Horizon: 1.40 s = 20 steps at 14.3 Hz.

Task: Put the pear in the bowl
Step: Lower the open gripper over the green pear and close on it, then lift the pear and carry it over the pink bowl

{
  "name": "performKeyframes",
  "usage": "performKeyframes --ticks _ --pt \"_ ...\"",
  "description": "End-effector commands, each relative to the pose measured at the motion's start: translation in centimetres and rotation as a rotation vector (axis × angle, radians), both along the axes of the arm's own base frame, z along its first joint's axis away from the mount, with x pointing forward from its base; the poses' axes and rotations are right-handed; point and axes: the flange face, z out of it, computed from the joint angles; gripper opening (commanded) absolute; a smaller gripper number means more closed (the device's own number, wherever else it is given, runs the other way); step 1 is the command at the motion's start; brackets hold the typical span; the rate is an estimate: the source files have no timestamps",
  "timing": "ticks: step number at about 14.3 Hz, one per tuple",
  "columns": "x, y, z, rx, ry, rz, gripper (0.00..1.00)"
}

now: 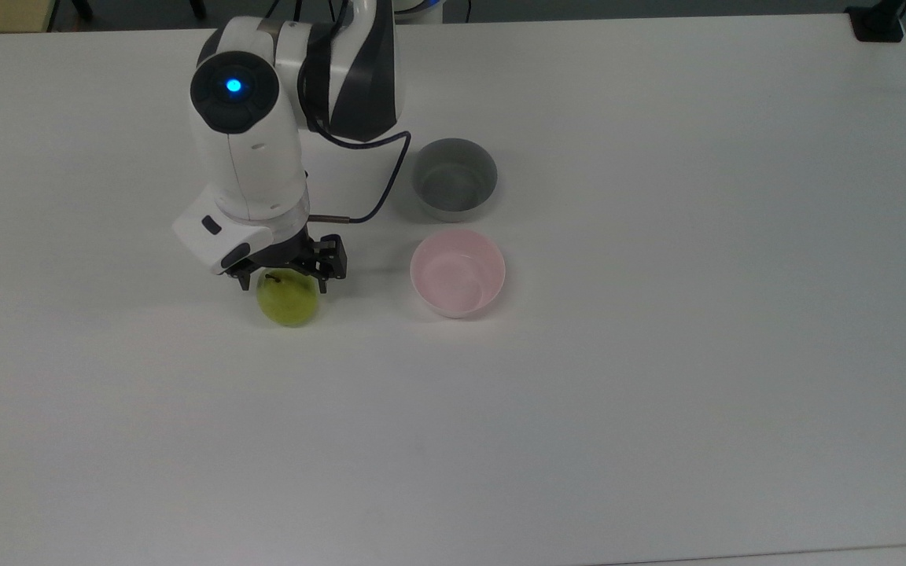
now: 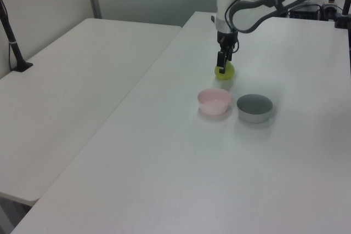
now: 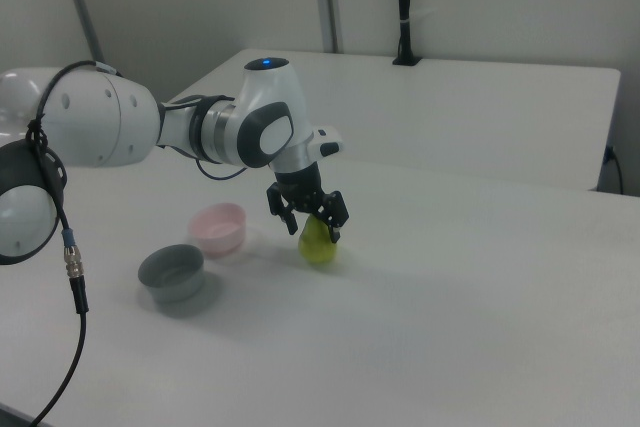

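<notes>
pincer spread astride pear; pink bowl apart; no writing.

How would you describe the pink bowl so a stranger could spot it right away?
On the white table, look to the top view's right of the gripper over the pear. Two small bowls sit close together there. Yours is the pink bowl, nearer the pear; the grey bowl is otherwise alike.

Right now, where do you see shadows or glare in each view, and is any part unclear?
Top view: a soft shadow lies on the table beside the gripper and pear; the pink bowl shows a pale sheen inside. Left view: faint shadows under both bowls. Right view: a soft shadow under the grey bowl; the near cable looks blurred.
</notes>
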Motion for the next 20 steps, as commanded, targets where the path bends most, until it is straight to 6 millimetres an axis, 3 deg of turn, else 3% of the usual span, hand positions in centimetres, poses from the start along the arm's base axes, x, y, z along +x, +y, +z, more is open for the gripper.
performKeyframes --ticks 1,4,6,9,12,14,15,16,17,20 --pt "0.3 0.2 -1.6 -0.037 -0.001 0.003 0.84" --pt "0.3 0.2 -1.7 -0.041 0.003 0.007 0.56" --pt "0.2 0.0 -0.7 -0.041 -0.005 0.004 0.5" --pt "-0.7 -0.4 4.2 -0.04 -0.006 -0.018 0.5" --pt "-2.4 -0.7 12.2 -0.038 -0.004 -0.044 0.5" --pt "-3.9 0.0 16.0 -0.009 0.0 -0.055 0.5" --pt "-4.1 0.5 16.6 0.008 0.006 -0.054 0.5" --pt "-4.5 1.5 17.2 0.024 0.015 -0.049 0.51" --pt "-4.7 3.8 17.6 0.028 0.025 -0.015 0.51" --pt "-5.0 12.9 17.1 0.031 0.035 -0.003 0.51"
